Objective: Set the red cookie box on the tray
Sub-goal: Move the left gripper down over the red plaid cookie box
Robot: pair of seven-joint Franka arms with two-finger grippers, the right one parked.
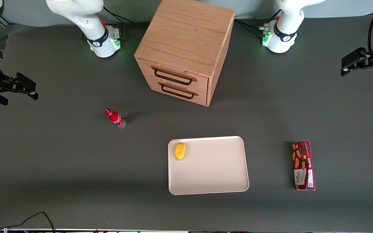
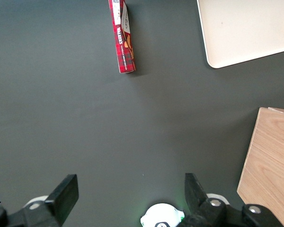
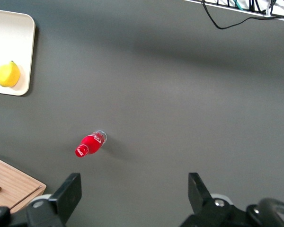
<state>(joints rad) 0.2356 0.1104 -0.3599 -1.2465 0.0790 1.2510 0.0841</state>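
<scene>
The red cookie box point(image 1: 303, 165) lies flat on the dark table, beside the tray and toward the working arm's end; it also shows in the left wrist view point(image 2: 122, 36). The cream-white tray point(image 1: 212, 171) sits near the table's middle, nearer to the front camera than the wooden cabinet; one corner of the tray point(image 2: 246, 28) shows in the wrist view. My left gripper point(image 1: 345, 68) hangs well above the table at the working arm's end, farther from the front camera than the box. The gripper point(image 2: 130, 191) is open, its fingers wide apart with nothing between them.
A yellow lemon-like fruit point(image 1: 180, 151) lies in one corner of the tray. A small red bottle point(image 1: 115, 118) lies on the table toward the parked arm's end. The wooden drawer cabinet point(image 1: 186, 48) stands at the back middle, both drawers shut.
</scene>
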